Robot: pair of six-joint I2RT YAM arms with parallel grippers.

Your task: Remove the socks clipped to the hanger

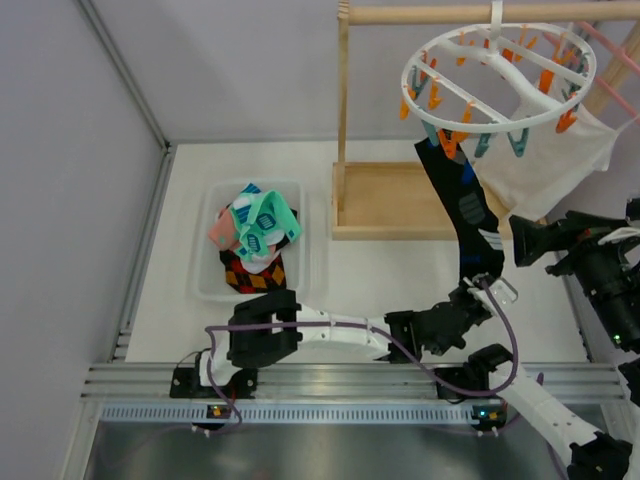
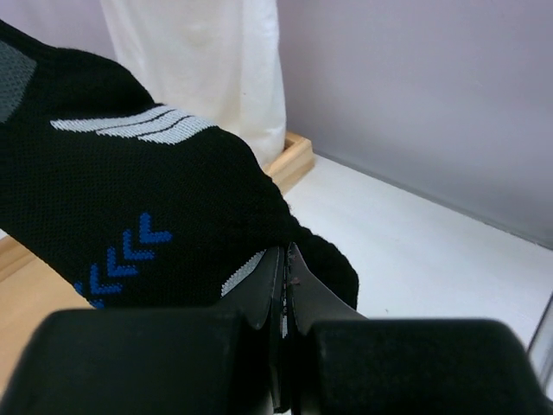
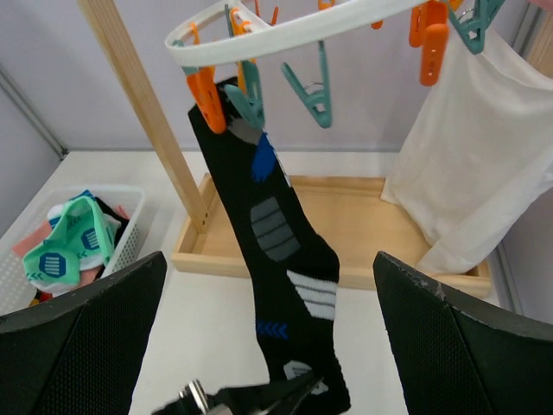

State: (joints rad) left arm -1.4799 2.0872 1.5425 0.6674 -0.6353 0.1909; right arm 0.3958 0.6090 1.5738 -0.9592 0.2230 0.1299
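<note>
A long black sock (image 1: 463,205) with grey, white and blue marks hangs from the round white hanger (image 1: 500,72), which hooks onto a wooden rail. In the right wrist view an orange peg (image 3: 205,95) and a teal one beside it hold the sock (image 3: 281,251) by its cuff. My left gripper (image 1: 480,289) is shut on the toe end, its jaws pinched tight on the black sock (image 2: 130,216). My right gripper (image 1: 540,236) stands wide open to the right of the sock with nothing between its fingers (image 3: 467,337).
A clear basket (image 1: 212,285) at the left holds pink and mint-teal socks (image 1: 262,225) and a black one with red-orange diamonds. A large white cloth (image 1: 545,160) hangs from a pink hanger behind the ring, at the right. The wooden stand's post (image 1: 343,110) and tray base (image 1: 395,200) sit behind the sock.
</note>
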